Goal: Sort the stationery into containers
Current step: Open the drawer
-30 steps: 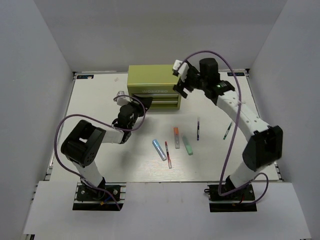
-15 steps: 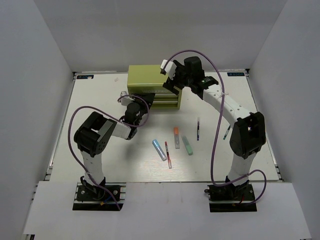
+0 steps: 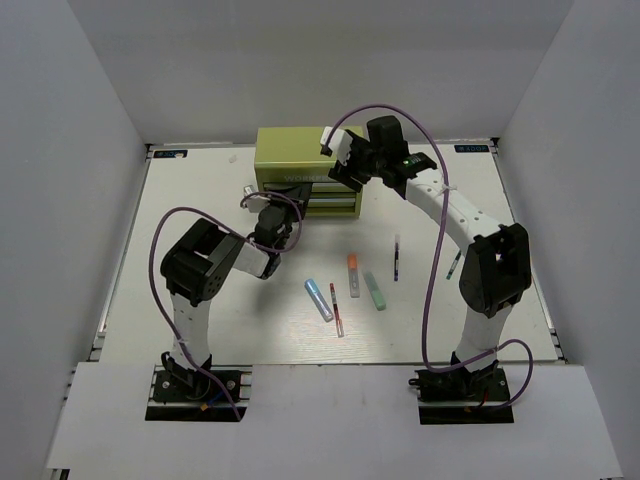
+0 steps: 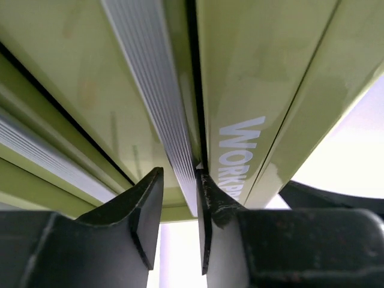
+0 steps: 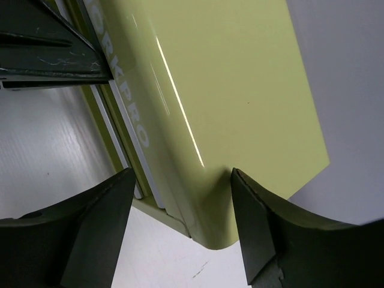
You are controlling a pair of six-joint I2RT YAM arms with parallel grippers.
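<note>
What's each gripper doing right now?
Left gripper: closing on the top drawer handle.
Right gripper: open, holding nothing, jaws straddling the tool chest corner.

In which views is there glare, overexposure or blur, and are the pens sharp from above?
Top external: even light, soft shadows; the pens are small but sharp. Left wrist: very close, so the tool chest lettering is slightly soft, and the background at bottom right is blown out white. Right wrist: a thin glare streak runs across the chest's lid; the fingers are dark and slightly soft.
</note>
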